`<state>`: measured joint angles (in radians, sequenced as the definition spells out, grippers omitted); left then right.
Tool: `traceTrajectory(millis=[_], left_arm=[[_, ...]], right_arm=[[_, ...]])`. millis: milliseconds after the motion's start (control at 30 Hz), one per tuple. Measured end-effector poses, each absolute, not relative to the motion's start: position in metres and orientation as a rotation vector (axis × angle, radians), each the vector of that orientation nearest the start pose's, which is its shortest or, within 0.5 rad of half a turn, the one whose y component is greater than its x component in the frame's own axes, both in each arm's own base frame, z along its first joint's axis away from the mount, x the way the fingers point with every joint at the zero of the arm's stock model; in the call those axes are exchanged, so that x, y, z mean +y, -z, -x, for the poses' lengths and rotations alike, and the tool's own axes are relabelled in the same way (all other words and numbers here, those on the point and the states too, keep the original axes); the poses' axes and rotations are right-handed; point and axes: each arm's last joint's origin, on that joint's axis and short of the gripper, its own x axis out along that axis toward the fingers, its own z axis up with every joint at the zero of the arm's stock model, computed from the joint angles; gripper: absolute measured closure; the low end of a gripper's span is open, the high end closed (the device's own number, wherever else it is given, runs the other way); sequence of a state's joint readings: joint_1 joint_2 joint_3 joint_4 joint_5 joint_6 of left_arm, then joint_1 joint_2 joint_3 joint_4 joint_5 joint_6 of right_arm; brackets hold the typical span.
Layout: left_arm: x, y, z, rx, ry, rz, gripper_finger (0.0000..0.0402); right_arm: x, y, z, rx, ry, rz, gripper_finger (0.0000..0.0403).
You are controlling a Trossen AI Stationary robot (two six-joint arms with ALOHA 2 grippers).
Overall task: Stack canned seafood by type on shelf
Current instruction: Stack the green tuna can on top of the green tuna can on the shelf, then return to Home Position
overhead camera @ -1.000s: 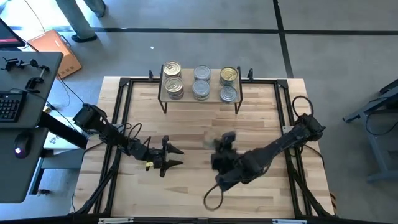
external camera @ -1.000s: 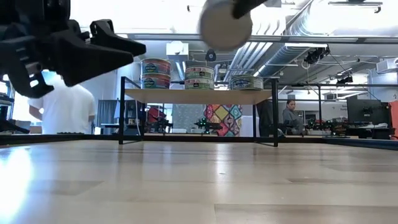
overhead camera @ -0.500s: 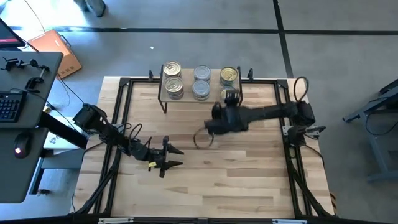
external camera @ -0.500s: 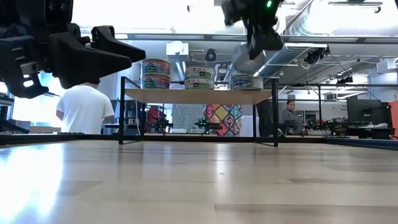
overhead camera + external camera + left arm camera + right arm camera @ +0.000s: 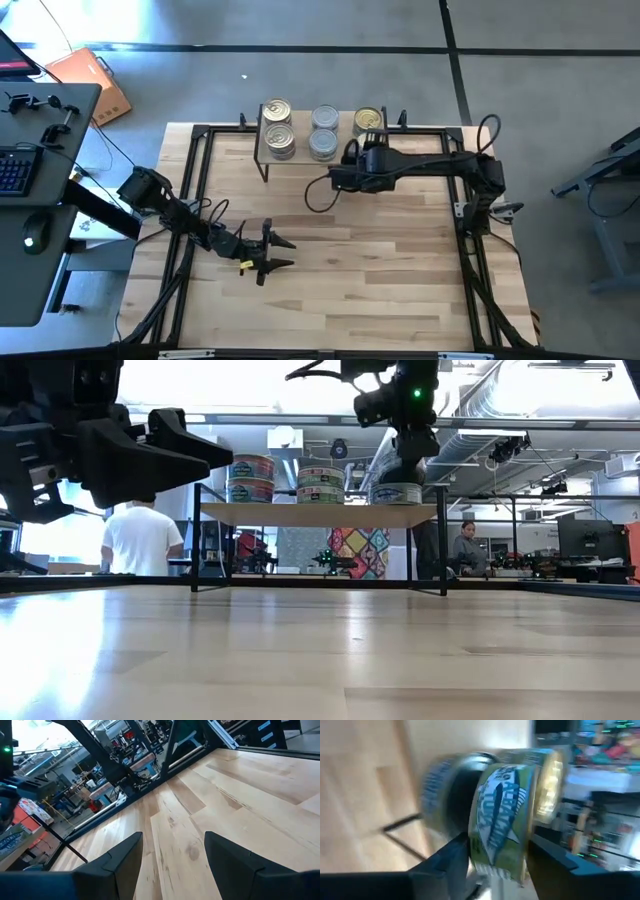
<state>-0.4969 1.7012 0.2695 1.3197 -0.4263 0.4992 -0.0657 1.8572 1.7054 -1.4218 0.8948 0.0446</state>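
The shelf (image 5: pixel 300 152) stands at the table's far middle. Seafood cans sit on its top in three groups: left (image 5: pixel 278 125), middle (image 5: pixel 324 132), right (image 5: pixel 368 121). My right gripper (image 5: pixel 365 157) hovers over the shelf's right end, starting to open on a green-labelled can (image 5: pixel 502 815) with a gold lid. In the low view that gripper (image 5: pixel 405 460) stands just above the right-hand can (image 5: pixel 397 492). My left gripper (image 5: pixel 272 250) stays open above the table's near left, with nothing between its fingers (image 5: pixel 120 862). My right gripper still has the green-labelled can by its lid and bottom between its two fingers. The fingers come slanting down from the table's near side. The can is over the shelf's right-hand cans. I cannot tell whether it rests on the can beneath.
A black metal frame (image 5: pixel 195 200) runs around the tabletop. A cable loop (image 5: pixel 318 195) hangs below the right arm. A desk with a keyboard (image 5: pixel 15 170) stands to the left. People (image 5: pixel 140 540) show in the room beyond the far edge.
My right gripper has swung with the can from over the table's near middle toward the far edge, and now stands over the shelf's right end. It has turned as it went, and the can has stayed in its hold.
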Motion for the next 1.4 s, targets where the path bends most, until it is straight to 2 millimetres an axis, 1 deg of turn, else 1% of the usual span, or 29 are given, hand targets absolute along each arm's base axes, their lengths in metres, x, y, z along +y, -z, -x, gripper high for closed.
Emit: traceTrajectory(millis=[100,167,367,667,733,833,967,1067,1167,1233,1267,1333,1400], left_arm=[[-0.104,-0.120,-0.218,0.086,0.096,-0.551,0.0195],[-0.104,-0.119,-0.218,0.091,0.097,-0.554,0.0195],[-0.104,-0.119,-0.218,0.094,0.098,-0.555,0.0195],[-0.104,-0.119,-0.218,0.094,0.098,-0.555,0.0195],[-0.104,-0.119,-0.218,0.094,0.097,-0.555,0.0195],[-0.104,-0.119,-0.218,0.094,0.097,-0.555,0.0195],[-0.104,-0.119,-0.218,0.099,0.098,-0.556,0.0195],[-0.104,-0.118,-0.218,0.102,0.097,-0.539,0.0195],[-0.104,-0.118,-0.218,0.103,0.096,-0.517,0.0195],[-0.104,-0.118,-0.218,0.103,0.095,-0.500,0.0195],[-0.104,-0.118,-0.218,0.104,0.094,-0.488,0.0195],[-0.104,-0.118,-0.218,0.106,0.090,-0.447,0.0195],[-0.103,-0.118,-0.218,0.110,0.075,-0.375,0.0195]], right_arm=[[-0.044,-0.290,-0.345,1.483,0.726,0.589,0.0216],[-0.043,-0.289,-0.345,1.494,0.699,0.580,0.0209],[-0.043,-0.290,-0.345,1.496,0.692,0.579,0.0205],[-0.044,-0.292,-0.347,1.450,0.752,0.601,0.0203],[-0.042,-0.293,-0.347,1.444,0.747,0.605,0.0202],[-0.035,-0.301,-0.342,1.412,0.743,0.601,0.0202],[-0.019,-0.325,-0.327,1.316,0.714,0.529,0.0202],[-0.006,-0.347,-0.309,1.234,0.639,0.408,0.0202],[0.005,-0.362,-0.289,1.142,0.566,0.282,0.0202],[0.011,-0.364,-0.275,1.066,0.537,0.233,0.0202],[0.013,-0.361,-0.268,1.030,0.527,0.215,0.0202],[0.018,-0.351,-0.253,0.964,0.484,0.177,0.0202],[0.022,-0.337,-0.239,0.895,0.418,0.112,0.0202]])
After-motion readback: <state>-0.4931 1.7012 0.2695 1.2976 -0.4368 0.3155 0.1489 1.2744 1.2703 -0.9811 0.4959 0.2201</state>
